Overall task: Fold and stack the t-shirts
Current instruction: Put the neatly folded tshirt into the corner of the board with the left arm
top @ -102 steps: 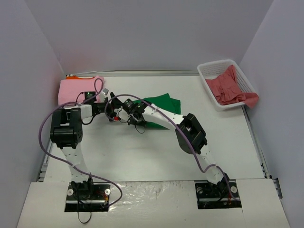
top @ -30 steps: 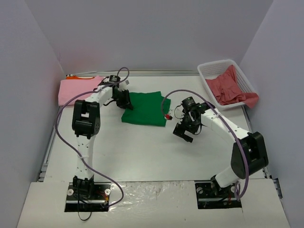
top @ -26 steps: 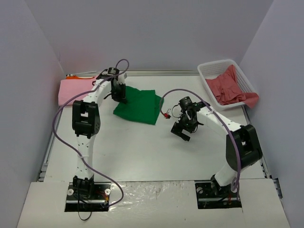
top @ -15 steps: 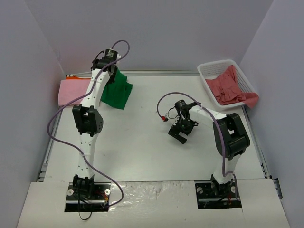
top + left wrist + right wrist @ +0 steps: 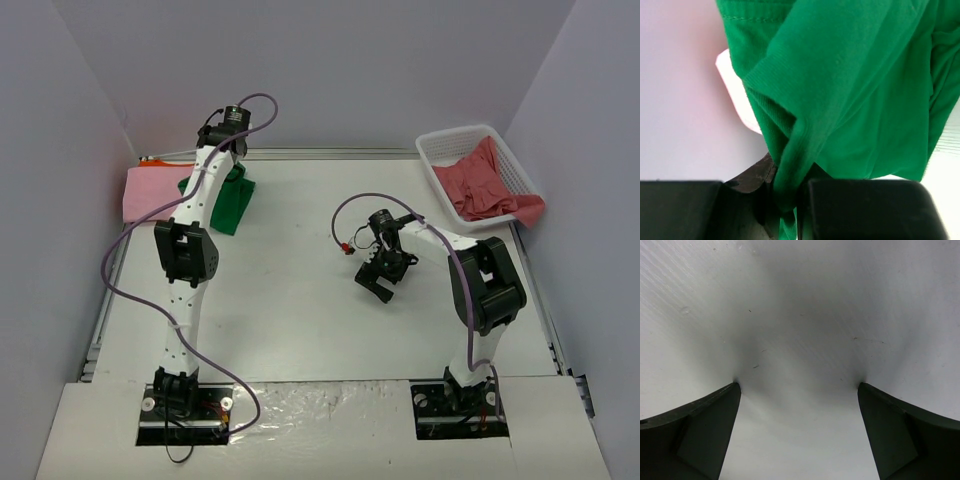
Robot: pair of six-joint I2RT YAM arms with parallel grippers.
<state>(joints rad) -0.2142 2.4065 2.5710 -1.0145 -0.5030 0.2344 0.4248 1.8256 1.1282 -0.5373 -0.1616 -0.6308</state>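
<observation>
The left tool is shut tight on the green t-shirt. Its two black fingers pinch a bunched fold of the green cloth. The rest of the shirt spreads out past the fingers in soft folds.

From the top, the left arm reaches a long way, up to the back left corner of the desk. The green t-shirt hangs down from the tool there. Its low end is down by the desk. It is just beside the right edge of the pink t-shirt. I cannot tell if the two shirts touch.

The pink t-shirt lies folded and flat at the back left of the desk, next to the side wall. A thin strip of the orange t-shirt peeks out at the far edge of the pink one.

The coral red t-shirt is all crumpled up in the white basket at the back right corner. One bit of it hangs over the basket's right rim.

The right tool is near the middle of the desk, well apart from all the shirts. It is open wide and has nothing in it. It points down at the bare white desk, very close to it. I cannot tell if its tips touch the desk.
</observation>
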